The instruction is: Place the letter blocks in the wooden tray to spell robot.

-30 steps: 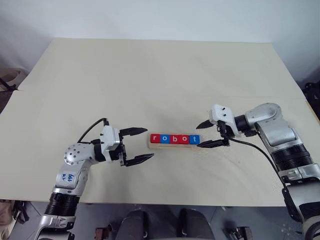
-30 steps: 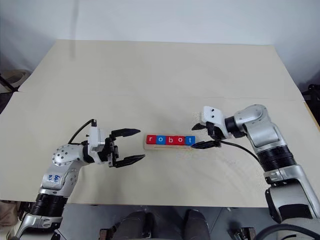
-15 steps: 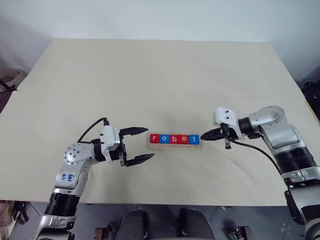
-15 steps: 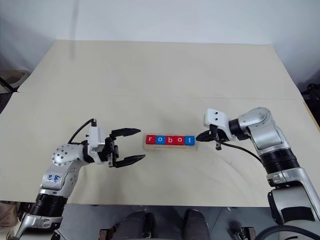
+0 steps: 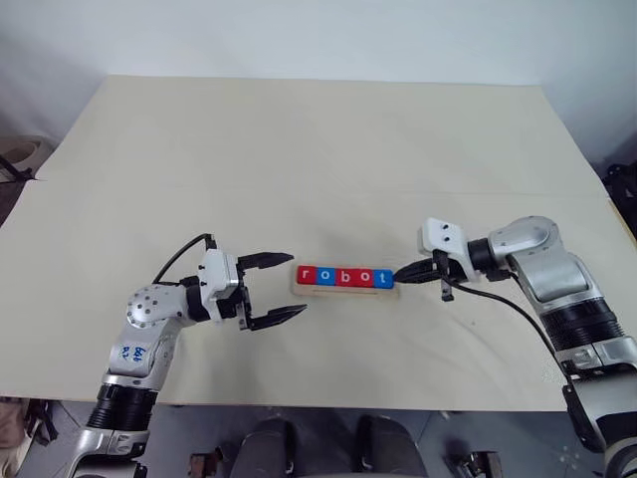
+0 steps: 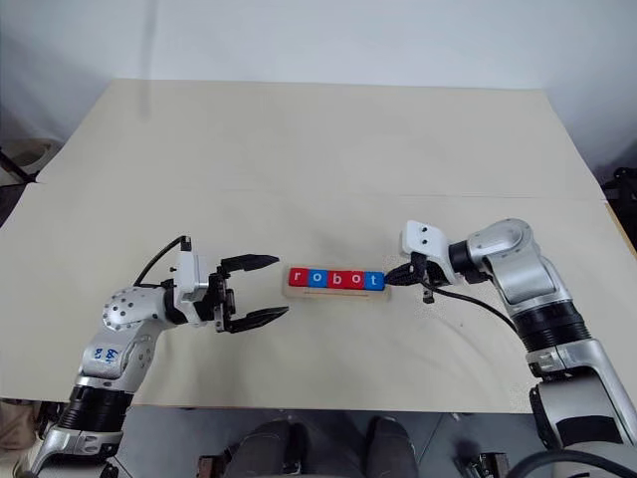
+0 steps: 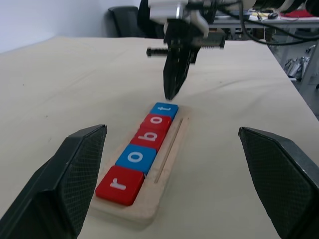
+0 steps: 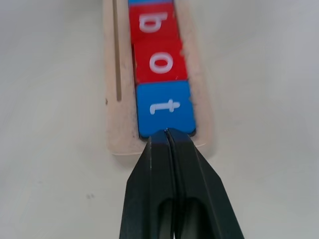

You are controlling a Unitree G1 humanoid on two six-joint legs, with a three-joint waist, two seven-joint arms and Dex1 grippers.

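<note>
The wooden tray (image 5: pixel 347 290) lies at the table's middle with the letter blocks (image 5: pixel 346 277) in a row on it, reading r, o, b, o, t in red, blue, red, red, blue. My right gripper (image 5: pixel 402 274) is shut, and its joined tips (image 8: pixel 167 133) rest against the outer edge of the blue t block (image 8: pixel 163 106). My left gripper (image 5: pixel 291 289) stands open just off the tray's r end, its fingers (image 7: pixel 70 164) to either side of the tray (image 7: pixel 164 169) without touching it.
The pale tabletop (image 5: pixel 318 159) stretches wide behind the tray. A seam (image 5: pixel 149 187) crosses it from left to right. Its front edge (image 5: pixel 328 406) runs close below both arms.
My right gripper went from open around the t end to shut. It drew back a little, then came in so its tips meet the t block. The left gripper stayed still.
</note>
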